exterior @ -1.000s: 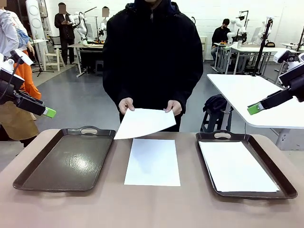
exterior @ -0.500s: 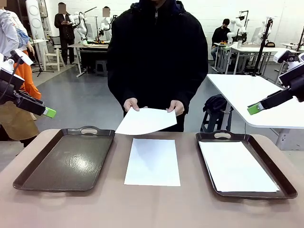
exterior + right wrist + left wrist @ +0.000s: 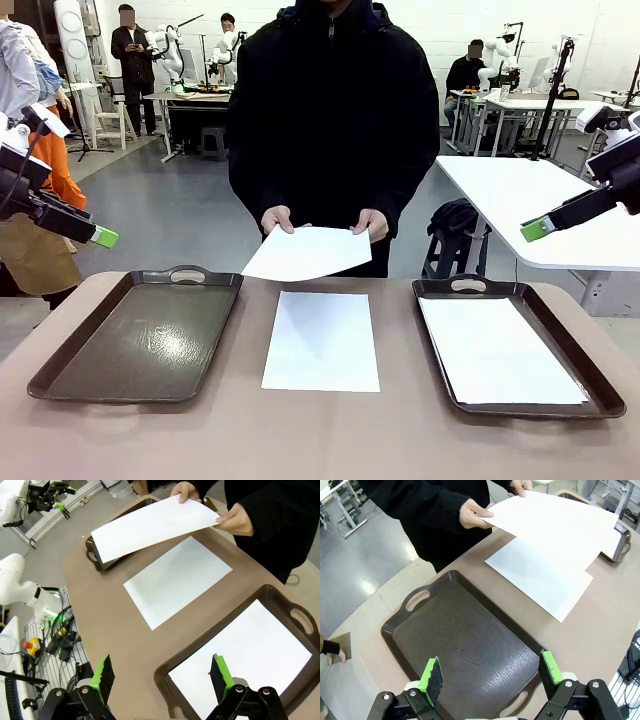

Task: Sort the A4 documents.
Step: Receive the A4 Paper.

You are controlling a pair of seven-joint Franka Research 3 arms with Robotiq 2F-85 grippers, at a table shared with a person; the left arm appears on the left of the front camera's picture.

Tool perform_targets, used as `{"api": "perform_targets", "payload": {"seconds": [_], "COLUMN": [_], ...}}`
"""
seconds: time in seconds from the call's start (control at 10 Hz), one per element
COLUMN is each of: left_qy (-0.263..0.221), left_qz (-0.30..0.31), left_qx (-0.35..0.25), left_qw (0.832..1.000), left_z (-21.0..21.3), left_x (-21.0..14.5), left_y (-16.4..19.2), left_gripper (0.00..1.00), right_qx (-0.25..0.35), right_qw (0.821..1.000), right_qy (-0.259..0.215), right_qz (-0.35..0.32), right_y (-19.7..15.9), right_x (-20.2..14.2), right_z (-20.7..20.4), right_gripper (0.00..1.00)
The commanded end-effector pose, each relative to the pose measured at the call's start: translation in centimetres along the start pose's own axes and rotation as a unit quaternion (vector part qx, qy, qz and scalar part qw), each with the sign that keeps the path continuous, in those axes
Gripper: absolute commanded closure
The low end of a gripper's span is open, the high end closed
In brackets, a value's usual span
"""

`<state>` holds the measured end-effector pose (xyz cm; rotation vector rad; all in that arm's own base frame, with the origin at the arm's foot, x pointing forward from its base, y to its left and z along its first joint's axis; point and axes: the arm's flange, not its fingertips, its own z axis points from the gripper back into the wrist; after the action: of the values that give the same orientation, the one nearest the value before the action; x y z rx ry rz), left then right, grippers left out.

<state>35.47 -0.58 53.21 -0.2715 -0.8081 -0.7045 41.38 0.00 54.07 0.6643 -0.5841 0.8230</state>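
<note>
One white A4 document (image 3: 322, 340) lies flat on the table between the two trays. The person in a black jacket holds a second sheet (image 3: 306, 253) in both hands above the table's far edge; it also shows in the left wrist view (image 3: 560, 525) and the right wrist view (image 3: 150, 527). A third sheet (image 3: 498, 350) lies in the right tray (image 3: 600, 385). My left gripper (image 3: 490, 672) hangs open high over the left tray (image 3: 465, 640). My right gripper (image 3: 162, 672) hangs open high above the right tray's near corner (image 3: 165, 675). Both grippers hold nothing.
The left dark tray (image 3: 60, 375) has nothing in it. The brown table (image 3: 320, 440) has bare room along its front edge. A white table (image 3: 520, 200) stands behind on the right. Other people and benches are far off in the room.
The person has shifted slightly right and raised the held sheet a little. Both arms have stayed still.
</note>
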Motion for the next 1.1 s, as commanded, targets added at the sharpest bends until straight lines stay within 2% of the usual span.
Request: {"api": "perform_targets", "payload": {"seconds": [0.0, 1.0], "left_qy": [-0.002, -0.002], "left_qz": [0.001, 0.001], "left_qx": [-0.002, -0.002], "left_qw": [1.0, 1.0], "left_z": [-0.07, -0.07], "left_x": [-0.11, -0.11], "left_y": [0.13, 0.13], "left_gripper": [0.0, 0.0], "right_qx": [0.004, 0.004], "right_qw": [1.0, 1.0], "right_qy": [-0.002, -0.002], "right_qz": [0.009, 0.009], "right_y": [-0.06, -0.06], "right_x": [-0.09, -0.09], "right_z": [-0.04, -0.04], "right_gripper": [0.0, 0.0]}}
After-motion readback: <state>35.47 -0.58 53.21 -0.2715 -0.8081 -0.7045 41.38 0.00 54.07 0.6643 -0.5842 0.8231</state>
